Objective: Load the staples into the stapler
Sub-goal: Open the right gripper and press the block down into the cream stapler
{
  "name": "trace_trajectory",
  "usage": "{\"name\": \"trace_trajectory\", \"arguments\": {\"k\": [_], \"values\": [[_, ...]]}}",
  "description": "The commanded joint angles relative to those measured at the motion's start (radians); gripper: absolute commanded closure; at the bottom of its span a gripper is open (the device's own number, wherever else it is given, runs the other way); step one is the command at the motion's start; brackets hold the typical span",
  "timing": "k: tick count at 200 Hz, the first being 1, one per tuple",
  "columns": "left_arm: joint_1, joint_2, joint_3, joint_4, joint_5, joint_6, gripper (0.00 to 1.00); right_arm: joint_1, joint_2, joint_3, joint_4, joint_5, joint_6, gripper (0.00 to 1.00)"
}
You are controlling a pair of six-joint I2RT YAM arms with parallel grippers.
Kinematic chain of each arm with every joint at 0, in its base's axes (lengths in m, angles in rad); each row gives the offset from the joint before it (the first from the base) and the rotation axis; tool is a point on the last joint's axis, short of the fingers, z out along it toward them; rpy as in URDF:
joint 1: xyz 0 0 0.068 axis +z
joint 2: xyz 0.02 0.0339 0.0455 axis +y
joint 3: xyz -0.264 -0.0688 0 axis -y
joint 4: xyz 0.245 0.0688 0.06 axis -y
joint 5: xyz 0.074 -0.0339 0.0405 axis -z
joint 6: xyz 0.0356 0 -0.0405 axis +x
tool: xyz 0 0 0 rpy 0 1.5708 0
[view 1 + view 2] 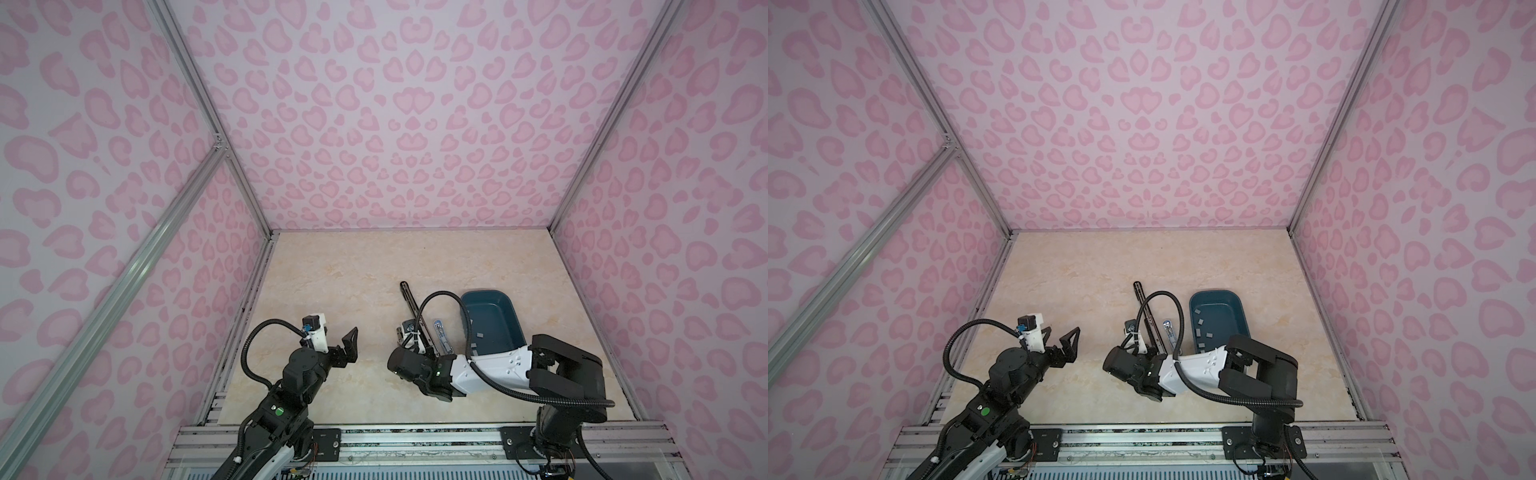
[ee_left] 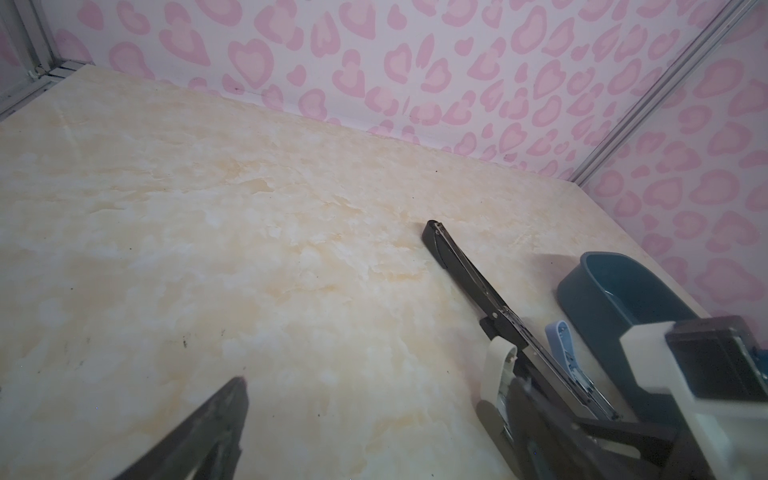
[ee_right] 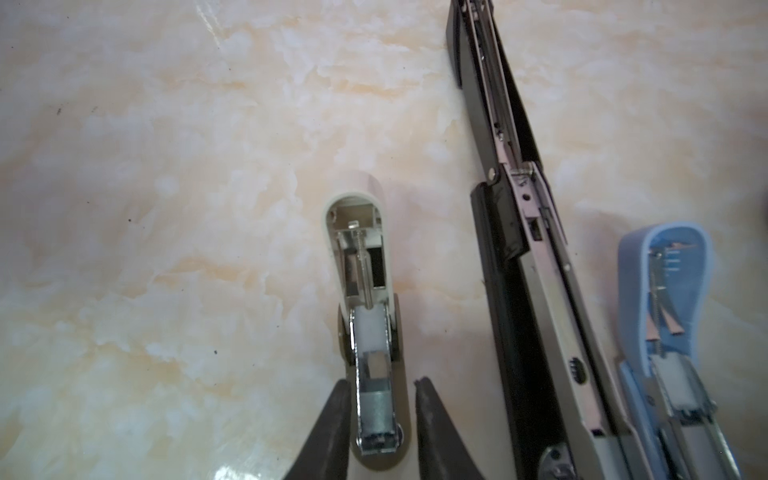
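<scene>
Cream stapler (image 3: 368, 291), magazine open, sits between right claw (image 3: 382, 380) fingers, narrowly parted, no grip. Staples (image 1: 1200, 322) in teal tub (image 1: 1217, 292) at its 3 o'clock; left claw (image 1: 1061, 334) wide, farther.

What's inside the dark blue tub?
Several small pale grey staples lie scattered on the floor of the tub. The right arm covers the tub's near end, so anything lying there cannot be seen.
</scene>
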Motion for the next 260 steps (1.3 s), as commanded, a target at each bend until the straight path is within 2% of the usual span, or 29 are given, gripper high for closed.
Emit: {"name": "trace_trajectory", "arguments": {"k": [1,58,134,193,260], "values": [[0.001,0.0,-0.004,0.023,0.0,0.008,0.02,-0.002,-0.007,-0.004,-0.003,0.039,-0.016,0.72],[0.001,0.0,-0.003,0.022,-0.002,0.008,0.02,-0.033,0.03,0.014,0.012,0.012,-0.031,0.76],[0.001,-0.001,-0.005,0.024,0.002,0.009,0.02,-0.032,0.062,-0.005,0.016,-0.011,0.012,0.84],[0.0,-0.002,-0.005,0.025,0.002,0.009,0.02,-0.022,0.047,-0.004,-0.006,0.007,0.017,0.84],[0.0,0.0,-0.004,0.024,0.0,0.008,0.02,-0.021,0.027,0.035,-0.033,0.03,-0.036,0.83]]}}
